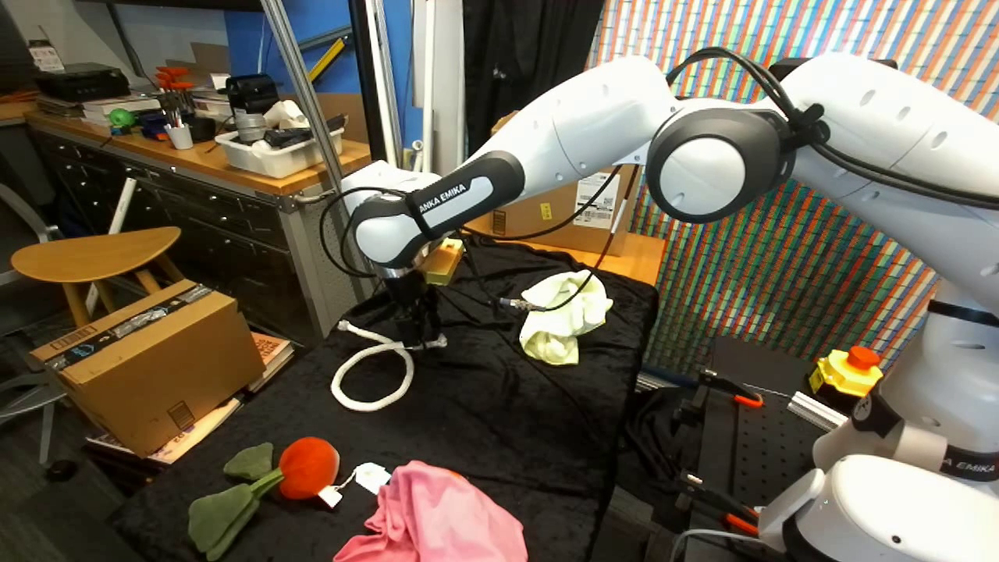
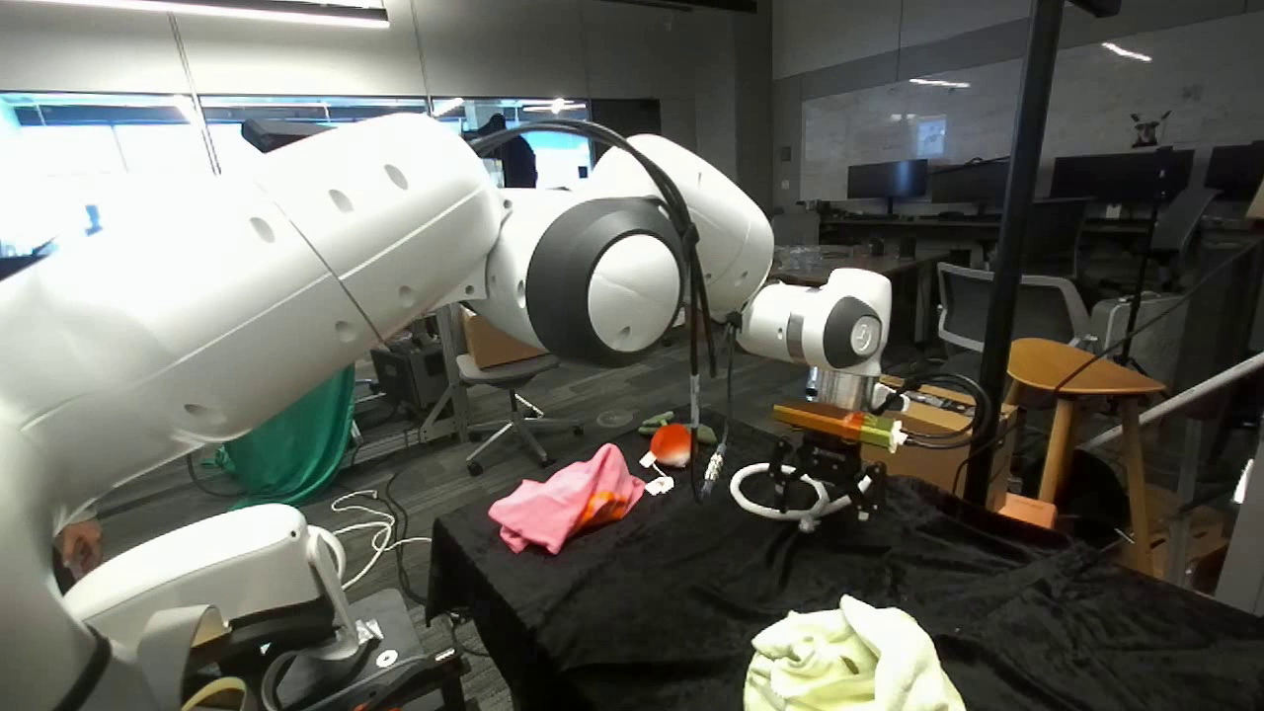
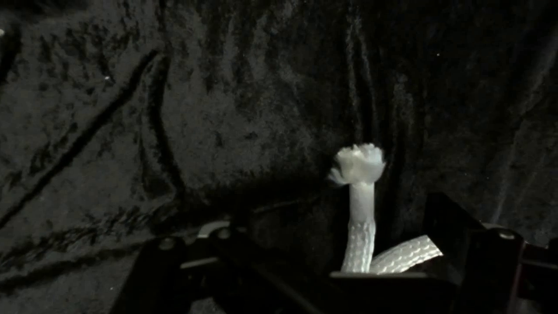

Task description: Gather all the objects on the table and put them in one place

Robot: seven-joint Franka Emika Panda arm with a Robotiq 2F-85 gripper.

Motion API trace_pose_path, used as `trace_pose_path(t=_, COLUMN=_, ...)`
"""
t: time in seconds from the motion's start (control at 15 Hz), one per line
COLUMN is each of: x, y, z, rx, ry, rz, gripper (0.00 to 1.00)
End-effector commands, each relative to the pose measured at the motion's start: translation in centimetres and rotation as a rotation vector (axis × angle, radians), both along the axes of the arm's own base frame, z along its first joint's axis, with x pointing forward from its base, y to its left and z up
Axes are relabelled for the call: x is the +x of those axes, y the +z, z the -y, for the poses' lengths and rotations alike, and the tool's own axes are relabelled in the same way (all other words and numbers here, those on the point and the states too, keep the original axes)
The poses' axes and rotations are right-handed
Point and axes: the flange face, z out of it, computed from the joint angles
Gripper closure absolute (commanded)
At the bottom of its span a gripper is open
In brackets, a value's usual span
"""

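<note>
Arm (image 1: 601, 117) and gripper (image 2: 823, 502): exterior finish.
Arm: glossy white, rounded, pitted with oval recesses (image 2: 396, 176). Joint housing (image 1: 759, 148): dark grey with a white circular cap (image 1: 702, 176). Forearm band (image 1: 509, 168): dark grey; legible white lettering (image 1: 442, 198), "ANKA EMIKA". Black cables (image 2: 688, 235) are tied in a bundle on the outside. Wrist collar (image 2: 839, 388): silver metal. Gripper: black, angular; round, pale screw heads (image 3: 223, 234) show in the wrist view.

A robotics lab, part workshop, part office.
A white jointed robot arm (image 1: 698, 173) spans both exterior views, with a yellow box (image 1: 841, 377) topped by a red push button (image 1: 864, 358) near it. In an exterior view, a wooden-topped workbench (image 1: 201, 165) with dark drawers (image 1: 234, 212) carries orange-handled tools (image 1: 173, 76) and a white plastic bin (image 1: 273, 161). In an exterior view, dark flat monitors (image 2: 889, 181) and a grey-framed office chair (image 2: 1017, 308) stand beyond.
</note>
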Motion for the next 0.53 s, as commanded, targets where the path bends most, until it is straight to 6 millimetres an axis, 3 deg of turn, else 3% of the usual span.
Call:
trace_pose_path(t=0.0, x=0.39, y=0.25, z=-0.86, rx=0.031, ry=0.011, rz=-0.014, gripper=0.00)
trace_pose_path(t=0.47, x=0.42, y=0.59, z=-0.84, rx=0.034, ry=0.011, rz=-0.023, gripper=0.00)
